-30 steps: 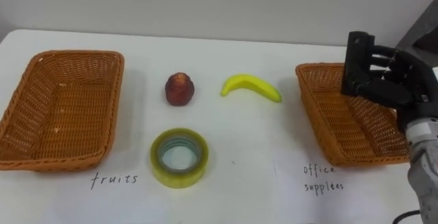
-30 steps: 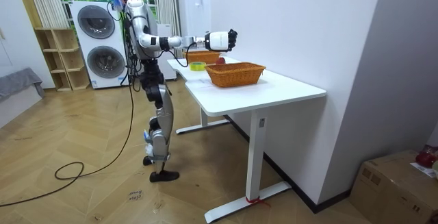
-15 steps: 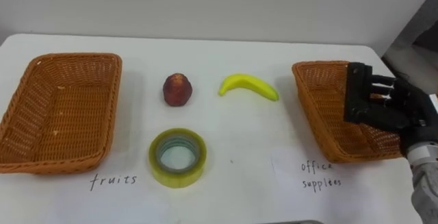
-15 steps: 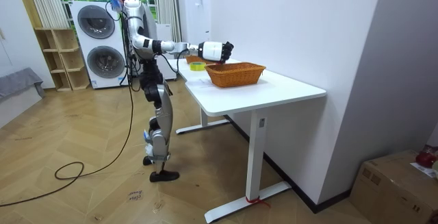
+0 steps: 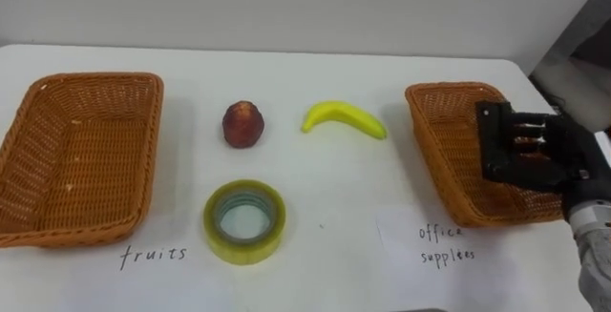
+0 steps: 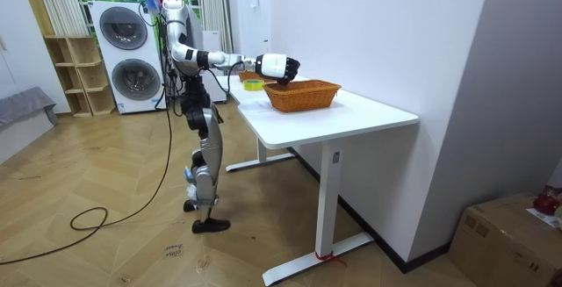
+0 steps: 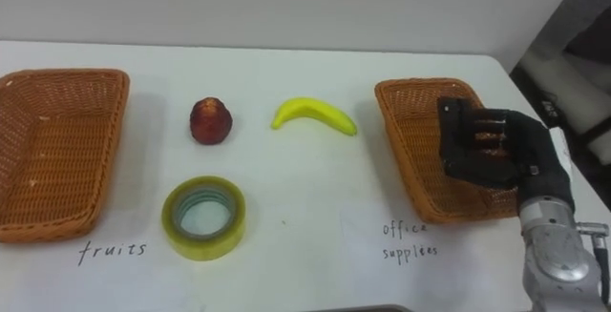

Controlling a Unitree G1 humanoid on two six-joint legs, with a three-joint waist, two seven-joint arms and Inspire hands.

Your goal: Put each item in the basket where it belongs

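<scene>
Under the robot's right hand (image 5: pixel 530 150) lies the brown woven wicker basket for office supplies (image 5: pixel 441 150), and the part of its floor that shows beside the fingers is bare. The fingers point level over the basket with their tips hidden from the head camera, so I cannot tell whether they hold anything. Well apart from the fingers, toward the robot's left, three things lie on the white table (image 5: pixel 325 183). A curved yellow banana (image 5: pixel 344 119) is nearest the fingers and a round red fruit (image 5: pixel 242 124) lies beyond it. A yellowish translucent roll of adhesive tape (image 5: pixel 243 252) sits in front of the fruit. Farthest from the fingers sits the second brown wicker basket (image 5: pixel 86 79), the one for fruit, with nothing in it. Judging by how things lie, the sorting looks barely begun, if begun at all. The banana and the red fruit are yet to go to the far basket, and the tape roll to the basket below the fingers.
</scene>
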